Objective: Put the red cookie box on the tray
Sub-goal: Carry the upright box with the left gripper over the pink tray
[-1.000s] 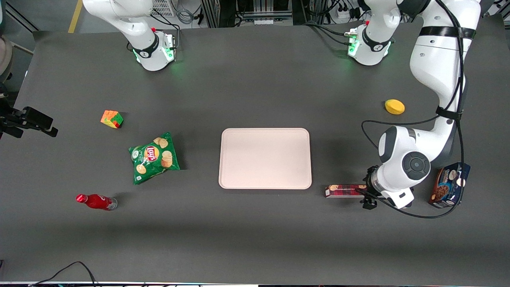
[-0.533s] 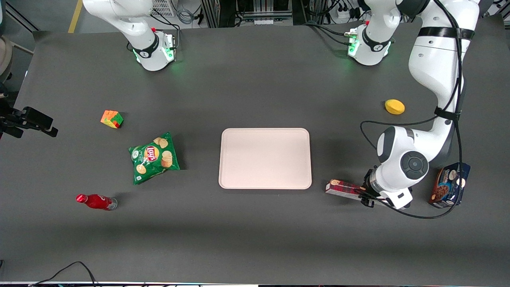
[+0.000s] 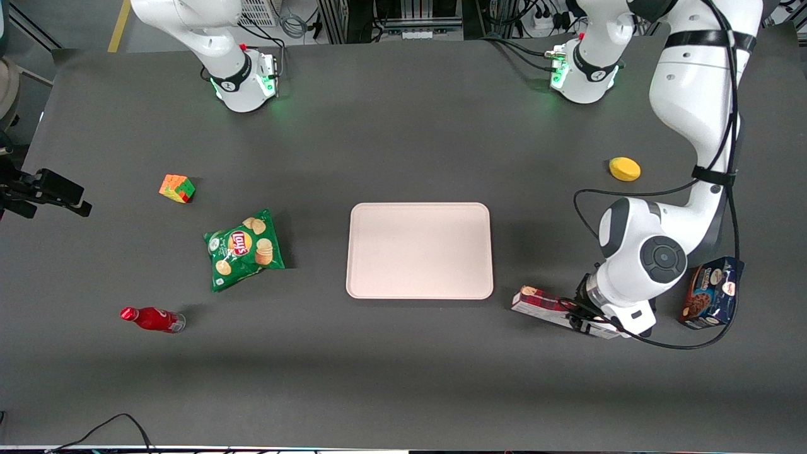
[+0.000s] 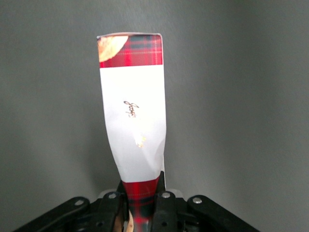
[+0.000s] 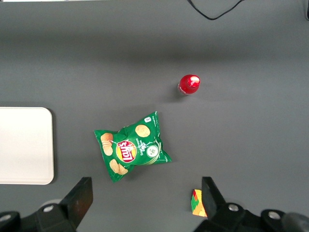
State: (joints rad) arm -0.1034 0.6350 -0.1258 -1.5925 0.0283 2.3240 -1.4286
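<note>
The red cookie box, a slim tartan carton with a white panel, hangs tilted just off the table, its free end pointing toward the tray. My left gripper is shut on its other end; in the left wrist view both black fingers press the tartan end between them. The pale pink tray lies bare at mid-table, a short gap from the box's free end. It also shows in the right wrist view as a tray edge.
A dark blue cookie package stands beside my wrist, toward the working arm's end. A yellow sponge lies farther from the front camera. Toward the parked arm's end lie a green chips bag, a red bottle and a colour cube.
The box lay flat on the table one second ago. Now it is lifted and swung, its free end angled toward the tray and the gripped end nearer the front camera.
</note>
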